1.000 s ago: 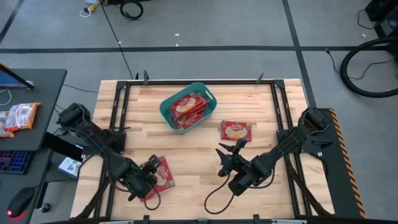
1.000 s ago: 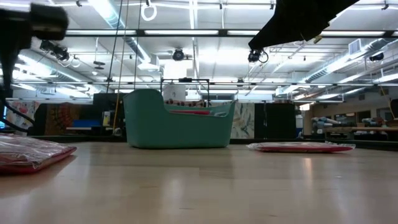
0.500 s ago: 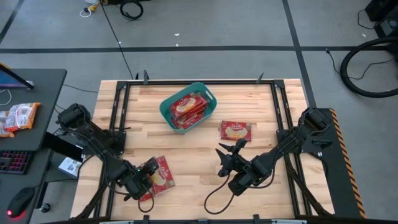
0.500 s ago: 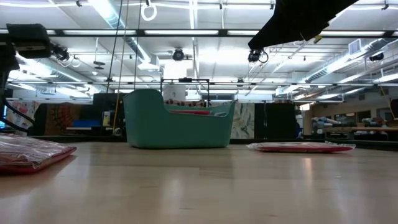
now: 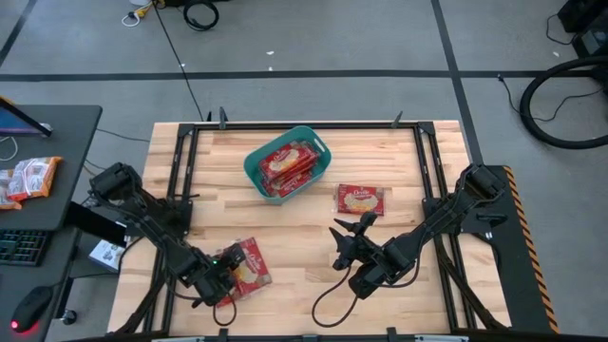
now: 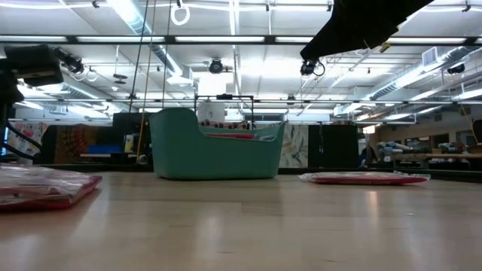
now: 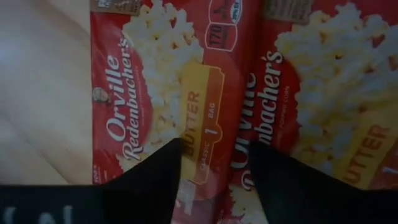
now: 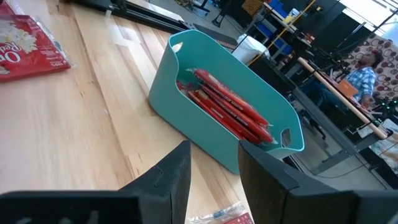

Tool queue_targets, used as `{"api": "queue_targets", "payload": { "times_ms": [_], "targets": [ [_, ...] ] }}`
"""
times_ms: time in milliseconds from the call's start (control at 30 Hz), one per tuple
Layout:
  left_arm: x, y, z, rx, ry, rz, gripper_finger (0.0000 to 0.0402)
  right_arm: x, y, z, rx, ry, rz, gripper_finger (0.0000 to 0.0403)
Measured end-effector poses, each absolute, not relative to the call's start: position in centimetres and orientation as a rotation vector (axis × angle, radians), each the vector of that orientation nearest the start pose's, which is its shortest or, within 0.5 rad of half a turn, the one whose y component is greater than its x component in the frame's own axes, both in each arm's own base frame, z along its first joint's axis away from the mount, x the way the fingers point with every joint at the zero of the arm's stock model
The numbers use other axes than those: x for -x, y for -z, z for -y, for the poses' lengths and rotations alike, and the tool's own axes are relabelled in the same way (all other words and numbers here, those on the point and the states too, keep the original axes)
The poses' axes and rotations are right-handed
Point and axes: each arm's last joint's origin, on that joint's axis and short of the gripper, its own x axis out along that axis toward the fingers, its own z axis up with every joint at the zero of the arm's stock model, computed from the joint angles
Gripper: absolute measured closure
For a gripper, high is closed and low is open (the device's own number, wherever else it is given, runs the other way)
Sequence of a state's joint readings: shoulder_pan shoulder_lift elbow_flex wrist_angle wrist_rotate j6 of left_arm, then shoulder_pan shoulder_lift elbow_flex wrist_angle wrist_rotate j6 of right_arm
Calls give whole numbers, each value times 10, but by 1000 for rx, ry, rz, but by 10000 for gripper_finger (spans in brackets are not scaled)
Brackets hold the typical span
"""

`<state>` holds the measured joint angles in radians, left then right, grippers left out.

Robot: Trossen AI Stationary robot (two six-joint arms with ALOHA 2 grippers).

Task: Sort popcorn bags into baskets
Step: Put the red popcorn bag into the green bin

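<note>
Two red popcorn bags (image 5: 251,267) lie side by side, overlapping, near the table's near-left corner, and show in the low view as bags (image 6: 45,188). My left gripper (image 5: 228,272) is open, fingers pointing down over their overlap (image 7: 239,106). The teal basket (image 5: 249,163) stands at the far middle with several red bags (image 5: 287,163) on edge inside. One more bag (image 5: 361,199) lies flat to the basket's right. My right gripper (image 5: 344,242) is open, hovering at the table's middle and facing the basket (image 8: 205,124). My left gripper (image 7: 214,165) comes from above with open fingers (image 7: 161,174) over the left bag (image 7: 155,93) and the right bag (image 7: 323,93), near where they overlap. I cannot tell whether the fingertips touch the bags, which lie flat on the table.
A black metal frame (image 5: 180,161) runs along the table's sides. A side desk at the left holds orange-and-white packets (image 5: 28,177) and a keyboard. Bare wood lies between the basket and the near edge. A person (image 8: 367,62) sits far behind the table.
My left gripper has come down a little toward the two bags. In the low view the bags have sunk from a raised, tilted lie to a flatter one and reach slightly farther right. The right arm has kept still.
</note>
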<state>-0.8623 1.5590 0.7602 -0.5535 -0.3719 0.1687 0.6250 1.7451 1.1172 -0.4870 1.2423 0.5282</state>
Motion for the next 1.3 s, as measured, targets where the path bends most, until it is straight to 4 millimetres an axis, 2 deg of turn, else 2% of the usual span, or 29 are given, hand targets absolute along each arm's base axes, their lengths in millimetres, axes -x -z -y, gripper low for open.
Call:
{"api": "queue_targets", "payload": {
  "times_ms": [100,333,433,600,767,900,1000,1167,1300],
  "targets": [
    [-172,-140,185,-910,514,-1096,249,-286,-199,-173,412,683,-494,266],
    [-174,-141,187,-756,423,-1100,383,-286,-199,-173,411,683,-494,266],
    [-180,-147,189,-710,387,-1089,391,-286,-199,-173,410,683,-493,266],
    [-202,-184,193,-633,354,-1020,397,-288,-200,-174,407,679,-486,266],
    [-230,-235,181,-583,213,-988,398,-289,-200,-174,414,674,-484,266],
    [-254,-273,162,-497,114,-965,399,-289,-200,-174,426,672,-489,266],
    [-271,-295,140,-428,34,-945,400,-287,-200,-175,446,666,-497,266],
    [-296,-325,97,-321,-33,-893,400,-281,-200,-181,482,675,-475,266],
    [-312,-336,51,-240,-113,-864,400,-280,-201,-182,491,685,-459,266]
  ]
}}
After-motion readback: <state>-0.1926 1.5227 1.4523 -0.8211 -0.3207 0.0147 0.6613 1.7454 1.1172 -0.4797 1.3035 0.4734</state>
